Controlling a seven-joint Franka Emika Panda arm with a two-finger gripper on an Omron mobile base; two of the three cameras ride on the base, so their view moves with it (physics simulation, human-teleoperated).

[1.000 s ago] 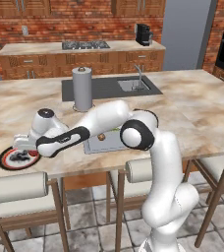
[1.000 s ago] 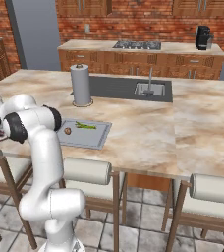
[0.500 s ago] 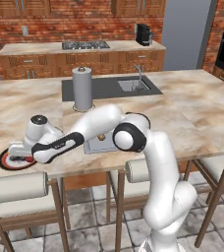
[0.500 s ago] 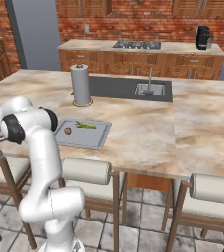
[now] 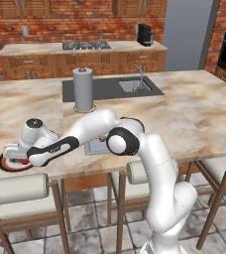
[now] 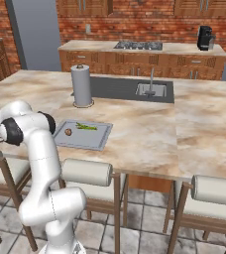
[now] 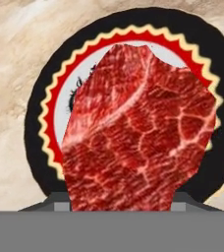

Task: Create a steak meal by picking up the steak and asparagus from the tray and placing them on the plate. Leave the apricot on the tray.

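Pincer [image 5: 11, 155] clamps the steak [image 7: 138, 133] right above the plate [image 7: 40, 113].
Best to lower until the meat sits flat on the white centre, then part the fingers gently; asparagus [image 6: 86, 127] and apricot [image 6: 68, 132] wait on the tray [image 6: 97, 141].

I can read no words, numbers or brand marks anywhere. The dark marks on my plate's [image 7: 60, 74] white centre are only a pattern, not lettering I can make out.
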